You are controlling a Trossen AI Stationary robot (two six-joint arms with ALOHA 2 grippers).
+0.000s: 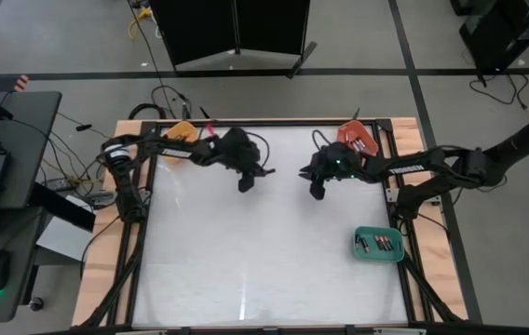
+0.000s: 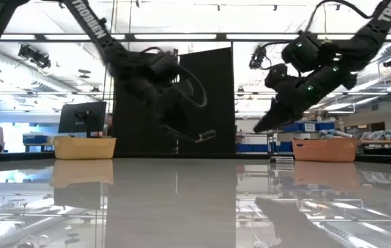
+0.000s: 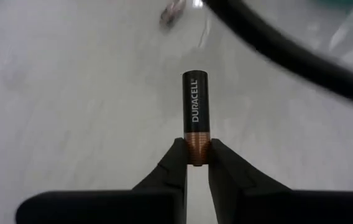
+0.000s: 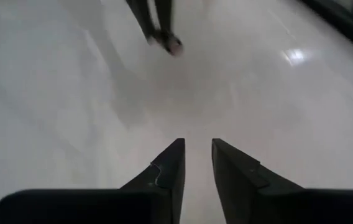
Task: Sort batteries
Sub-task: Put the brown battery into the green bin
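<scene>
White counter [image 1: 264, 270] seen from above, with an orange tray [image 1: 181, 131] at its far left corner, a red-orange tray [image 1: 359, 136] at its far right and a green tray [image 1: 379, 244] holding several batteries [image 1: 380, 245] near the right edge. Left end effector [image 3: 197, 163], raised over the far centre, is clamped on the copper end of a black battery [image 3: 196, 118]. Right end effector [image 4: 197, 155], raised just right of it, has its fingers slightly apart, with nothing between them.
</scene>
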